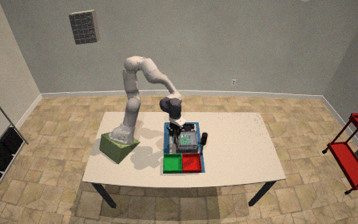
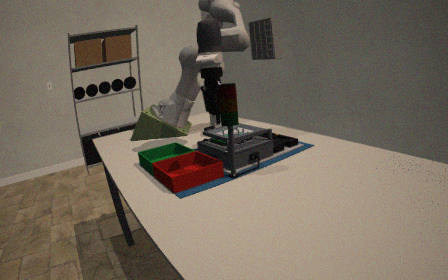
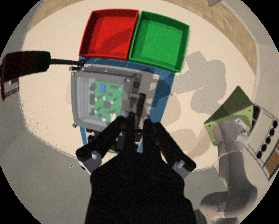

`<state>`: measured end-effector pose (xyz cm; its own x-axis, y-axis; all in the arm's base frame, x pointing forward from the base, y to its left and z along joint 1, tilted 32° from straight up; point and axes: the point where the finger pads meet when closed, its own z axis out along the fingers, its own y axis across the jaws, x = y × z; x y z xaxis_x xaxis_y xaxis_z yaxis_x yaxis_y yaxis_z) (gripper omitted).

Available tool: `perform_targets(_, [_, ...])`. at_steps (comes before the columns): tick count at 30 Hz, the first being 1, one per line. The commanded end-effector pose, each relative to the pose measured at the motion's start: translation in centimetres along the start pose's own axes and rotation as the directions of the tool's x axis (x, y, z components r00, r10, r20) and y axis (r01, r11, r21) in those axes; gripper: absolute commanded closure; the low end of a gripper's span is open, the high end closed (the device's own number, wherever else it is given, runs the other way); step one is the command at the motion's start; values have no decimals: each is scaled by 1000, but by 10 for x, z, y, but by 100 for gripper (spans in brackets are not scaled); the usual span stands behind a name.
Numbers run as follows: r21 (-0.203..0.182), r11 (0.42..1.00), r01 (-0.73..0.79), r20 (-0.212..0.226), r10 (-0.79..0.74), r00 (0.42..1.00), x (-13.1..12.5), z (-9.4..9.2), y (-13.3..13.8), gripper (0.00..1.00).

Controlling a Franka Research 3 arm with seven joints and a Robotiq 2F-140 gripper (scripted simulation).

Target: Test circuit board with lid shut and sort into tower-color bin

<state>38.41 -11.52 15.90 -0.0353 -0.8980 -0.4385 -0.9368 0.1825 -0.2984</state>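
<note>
Board in the tester, claw clamped at the lid's edge

The green circuit board [image 3: 102,99] lies in the tester [image 3: 90,119], under its see-through lid. The gripper [image 3: 137,104] stands over the tester's side away from the signal tower [image 2: 228,104] — fingers nearly closed on the lid's handle [image 3: 140,96], as far as I can see. Beyond the tester sit the red bin [image 3: 110,34] and green bin [image 3: 160,42], side by side.

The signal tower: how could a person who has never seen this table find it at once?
On the white table, find the blue mat holding two bins and the grey tester. The signal tower is the thin post at the tester's side, near the red bin. It alone stands tall, with dark stacked segments on top.
</note>
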Motion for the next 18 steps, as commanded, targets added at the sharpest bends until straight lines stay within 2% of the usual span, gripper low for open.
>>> perform_targets(1, [0, 1000, 5, -1, -5, 1000, -1, 3, -1, 100])
perform_targets(4, [0, 1000, 5, -1, -5, 1000, -1, 3, -1, 100])
perform_targets(5, [0, 1000, 5, -1, -5, 1000, -1, 3, -1, 70])
perform_targets(18, [0, 1000, 5, -1, -5, 1000, -1, 3, -1, 70])
